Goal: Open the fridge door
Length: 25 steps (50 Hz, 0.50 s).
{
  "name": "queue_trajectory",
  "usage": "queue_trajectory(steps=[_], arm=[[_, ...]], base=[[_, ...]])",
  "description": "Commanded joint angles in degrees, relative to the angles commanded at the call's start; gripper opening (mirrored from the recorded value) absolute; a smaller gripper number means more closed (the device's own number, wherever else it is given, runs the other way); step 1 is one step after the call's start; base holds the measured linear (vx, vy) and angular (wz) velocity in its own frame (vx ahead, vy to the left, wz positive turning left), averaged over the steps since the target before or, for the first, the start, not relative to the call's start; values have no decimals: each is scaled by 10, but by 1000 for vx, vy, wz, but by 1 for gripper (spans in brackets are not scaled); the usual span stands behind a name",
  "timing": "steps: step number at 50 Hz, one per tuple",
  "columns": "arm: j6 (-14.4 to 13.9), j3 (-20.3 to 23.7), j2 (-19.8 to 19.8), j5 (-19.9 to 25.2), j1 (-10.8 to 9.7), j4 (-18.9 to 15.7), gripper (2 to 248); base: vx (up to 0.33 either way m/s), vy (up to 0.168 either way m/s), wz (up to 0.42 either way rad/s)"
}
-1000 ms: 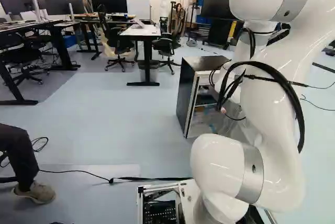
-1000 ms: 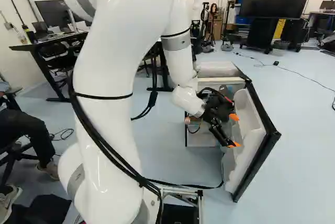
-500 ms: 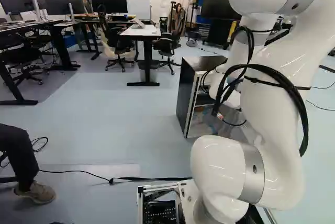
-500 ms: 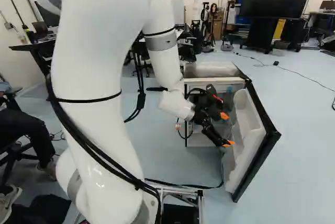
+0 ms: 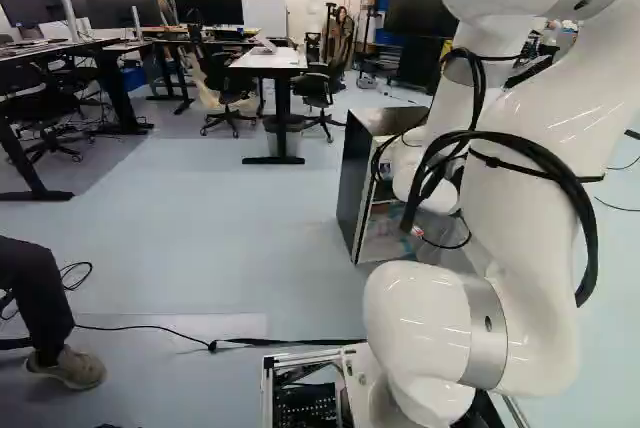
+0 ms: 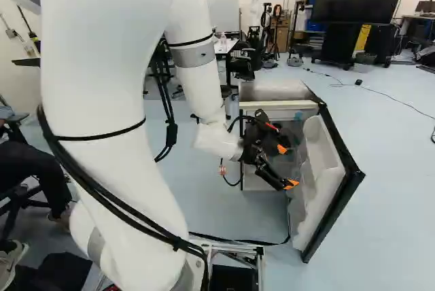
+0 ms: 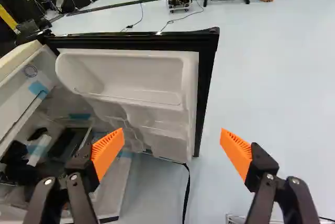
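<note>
Pale blue-grey floor (image 5: 230,223) carries everything; your white-topped desk with black legs (image 5: 265,63) stands on it, beyond the fridge. Your glossy white jointed arm (image 6: 109,100) reaches from the base toward the fridge opening. The small black-sided fridge with a white liner (image 5: 358,183) stands on the floor ahead of you. Its door, black-framed with a white moulded inner face (image 6: 325,185), is wide open, swung out from the fridge's right front edge in the right base view, free edge toward your base. Black two-finger gripper (image 6: 287,166) is on the door's inner side, fingers wide apart, holding nothing; can't tell you if it touches the door. In the wrist view the door's free edge is ahead, between the orange pads (image 7: 108,152). Black strap (image 7: 186,192) runs from the door's lower free corner. Blue tape (image 7: 36,88) sits inside the fridge, near the hinge edge.
</note>
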Motion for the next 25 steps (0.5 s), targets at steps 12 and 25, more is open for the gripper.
queue_trajectory(steps=[12, 25], arm=[[0, 1, 2, 0, 2, -5, 247], [0, 5, 10, -2, 7, -21, 247]], base=[[0, 0, 0], [0, 0, 0]])
